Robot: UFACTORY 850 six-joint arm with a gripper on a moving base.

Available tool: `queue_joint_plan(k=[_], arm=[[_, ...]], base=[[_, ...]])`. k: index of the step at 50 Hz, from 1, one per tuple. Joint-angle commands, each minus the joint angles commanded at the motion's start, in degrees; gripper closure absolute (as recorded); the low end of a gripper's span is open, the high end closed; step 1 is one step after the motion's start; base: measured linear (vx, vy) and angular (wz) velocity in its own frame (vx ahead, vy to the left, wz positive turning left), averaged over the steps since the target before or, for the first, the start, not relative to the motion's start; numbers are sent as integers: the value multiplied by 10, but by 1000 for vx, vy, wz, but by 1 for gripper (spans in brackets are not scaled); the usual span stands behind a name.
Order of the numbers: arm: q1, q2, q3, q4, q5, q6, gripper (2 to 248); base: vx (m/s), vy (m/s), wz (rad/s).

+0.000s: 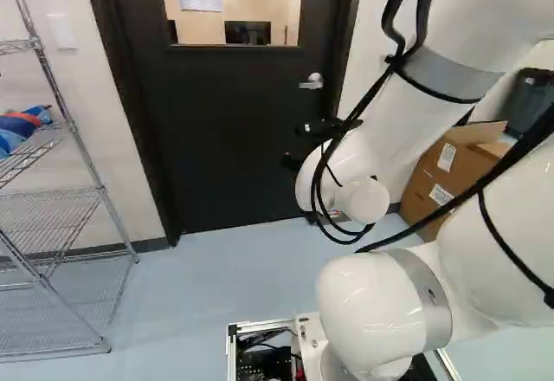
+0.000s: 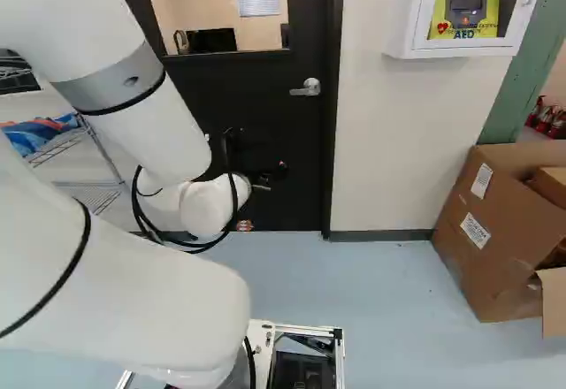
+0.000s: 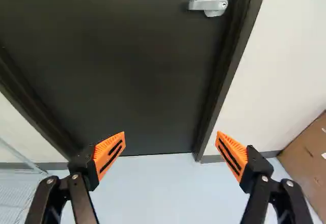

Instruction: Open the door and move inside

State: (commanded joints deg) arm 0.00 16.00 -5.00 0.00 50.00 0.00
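My gripper is held before the lower half of the black door in the left base view. In the wrist view the gripper stands wide open, with nothing between its orange pads. The door is shut in its dark frame and has a window in its upper part. Its silver lever handle lies ahead of the gripper, near the frame's handle side, untouched. The handle is above and to the right of the gripper in the right base view.
A wire shelf rack stands at the left of the left base view. Cardboard boxes sit on the floor at the right of the right base view, near a green post. A white wall cabinet hangs beside the door.
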Motion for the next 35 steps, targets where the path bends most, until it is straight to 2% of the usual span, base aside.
queue_joint_plan(k=[13,35], arm=[[0,0,0,0,0,0,3],[0,0,0,0,0,0,3]], base=[[142,7,-173],[131,39,-24]])
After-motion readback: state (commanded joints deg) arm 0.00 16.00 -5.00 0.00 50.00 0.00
